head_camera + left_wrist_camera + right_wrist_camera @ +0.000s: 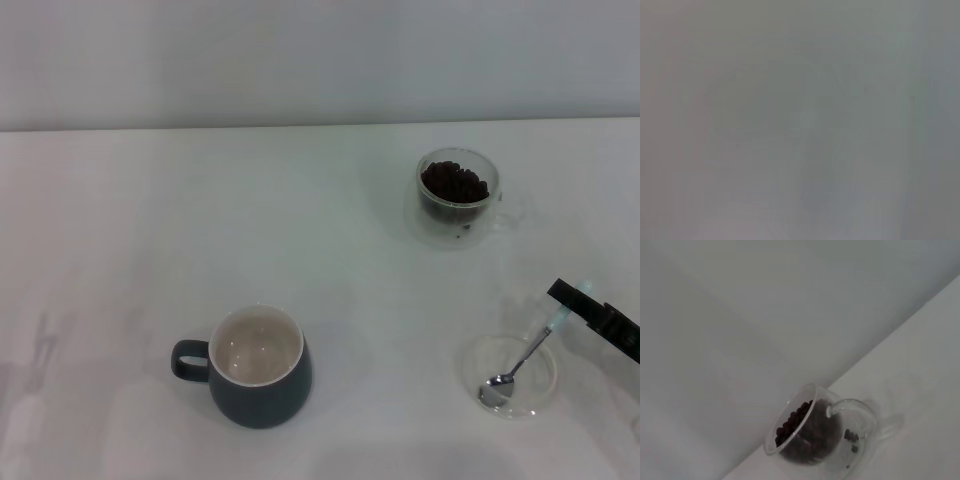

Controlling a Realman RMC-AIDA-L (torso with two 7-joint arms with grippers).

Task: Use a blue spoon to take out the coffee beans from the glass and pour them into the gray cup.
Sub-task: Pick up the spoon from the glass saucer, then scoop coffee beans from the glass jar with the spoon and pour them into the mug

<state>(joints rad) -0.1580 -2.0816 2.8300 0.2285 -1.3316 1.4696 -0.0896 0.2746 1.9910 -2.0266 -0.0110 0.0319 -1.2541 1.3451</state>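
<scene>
Right gripper (572,296) at blue spoon (520,364)

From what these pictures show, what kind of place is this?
Probably a staged test bench, not a real kitchen: a plain white table before a bare wall, holding only the glass of coffee beans, the gray cup, and the blue spoon on a clear saucer, with the right gripper at its handle.

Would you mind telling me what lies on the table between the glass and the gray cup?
Nothing: in the head view, only bare white table separates the glass from the gray cup.
</scene>
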